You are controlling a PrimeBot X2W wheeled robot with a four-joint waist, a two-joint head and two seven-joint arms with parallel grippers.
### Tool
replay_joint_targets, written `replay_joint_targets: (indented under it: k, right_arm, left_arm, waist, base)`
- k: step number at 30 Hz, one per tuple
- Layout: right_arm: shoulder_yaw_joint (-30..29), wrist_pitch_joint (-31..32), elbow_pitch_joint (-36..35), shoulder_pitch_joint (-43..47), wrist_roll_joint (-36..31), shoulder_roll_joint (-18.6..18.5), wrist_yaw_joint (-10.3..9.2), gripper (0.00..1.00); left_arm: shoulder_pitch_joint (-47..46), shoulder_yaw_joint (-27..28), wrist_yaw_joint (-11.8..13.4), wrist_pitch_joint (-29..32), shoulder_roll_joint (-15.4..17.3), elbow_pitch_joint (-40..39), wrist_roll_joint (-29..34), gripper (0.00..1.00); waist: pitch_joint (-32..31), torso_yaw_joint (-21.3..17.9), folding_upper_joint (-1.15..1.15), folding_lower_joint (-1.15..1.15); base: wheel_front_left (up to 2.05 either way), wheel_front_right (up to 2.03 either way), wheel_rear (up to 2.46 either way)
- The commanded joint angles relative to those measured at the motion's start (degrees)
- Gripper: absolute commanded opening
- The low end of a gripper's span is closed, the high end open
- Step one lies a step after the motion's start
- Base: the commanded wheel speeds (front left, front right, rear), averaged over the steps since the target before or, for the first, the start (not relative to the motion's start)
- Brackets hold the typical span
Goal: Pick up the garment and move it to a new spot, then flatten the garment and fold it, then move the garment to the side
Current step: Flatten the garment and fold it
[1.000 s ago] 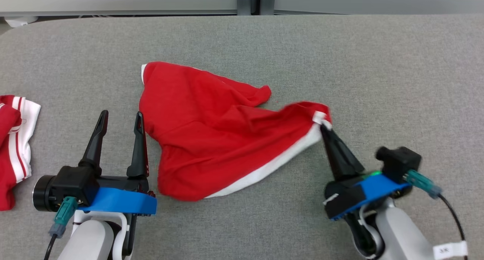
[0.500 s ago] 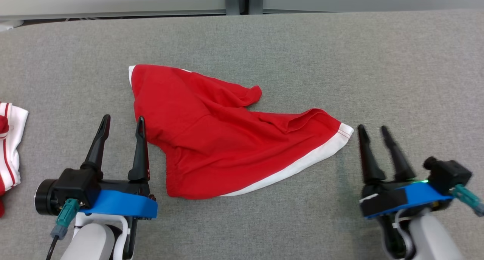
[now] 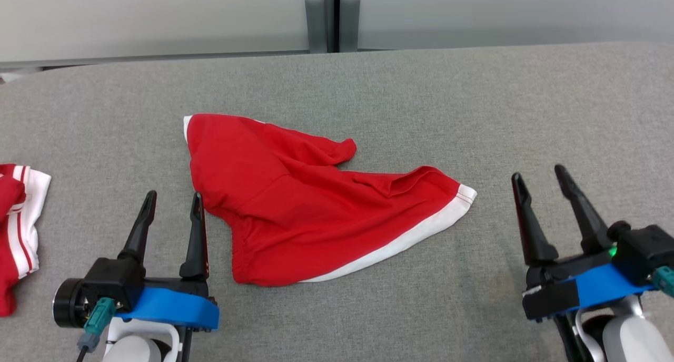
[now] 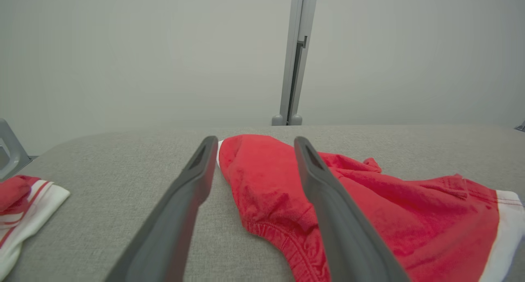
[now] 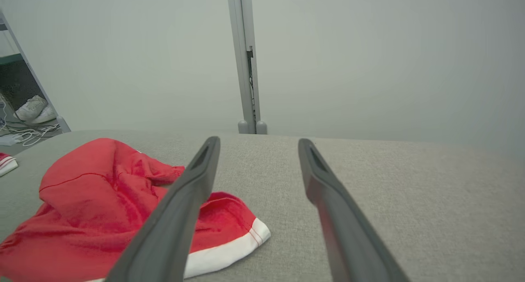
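The red garment (image 3: 310, 209) lay crumpled on the grey table (image 3: 474, 98), near the middle of the head view. It was not flat: folds ran across it, and one bunched part pointed toward 1 o'clock. A white band followed its lower edge and ended at the corner that pointed to 3 o'clock.

The left gripper (image 3: 174, 194) stood at about 8 o'clock from the garment's middle, with the fingers spread wide and nothing between them. Its inner finger was just beside the left edge of the garment; whether it touched the cloth I could not tell.

The right gripper (image 3: 537, 172) was at about 3 o'clock from the garment, apart from the white corner. Its fingers were also spread wide and held nothing, with bare table under them.

A second red and white cloth (image 3: 21, 214) lay at the 9 o'clock edge of the table, well apart from the garment. A grey post (image 3: 326, 19) stood behind the table at 12 o'clock.
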Motion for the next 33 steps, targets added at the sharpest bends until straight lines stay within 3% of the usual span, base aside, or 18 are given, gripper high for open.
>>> replay_joint_targets:
  k: [1, 18, 27, 33]
  right_arm:
    - [0.07, 0.31, -0.50, 1.08, -0.37, 0.15, 0.03, 1.00]
    - [0.19, 3.05, -3.29, 4.58, -0.48, 2.16, 0.03, 1.00]
    - [0.46, 3.31, -2.59, 4.04, -0.65, 2.39, 0.03, 1.00]
    - [0.67, 2.90, -1.94, 2.94, -0.19, 2.54, 0.03, 1.00]
  left_arm:
    - [0.44, -0.12, 0.27, 0.16, 0.11, 0.02, -0.34, 1.00]
    - [0.77, -1.15, 0.26, 1.00, 1.24, -0.86, -0.13, 1.00]
    - [-1.26, -9.21, -4.19, 15.07, 2.31, -0.30, 0.03, 1.00]
    - [-3.70, -11.96, -6.49, 19.82, 2.92, 3.26, 0.39, 0.98]
  waist:
    - [-0.15, 0.00, 0.01, 0.01]
    - [-1.15, -0.12, 0.01, 0.01]
    - [0.40, -0.39, 0.01, 0.01]
    - [1.74, -0.87, 0.01, 0.01]
  base:
    - [0.00, 0.00, 0.00]
    - [0.00, 0.00, 0.00]
    - [0.00, 0.00, 0.00]
    - [0.00, 0.00, 0.00]
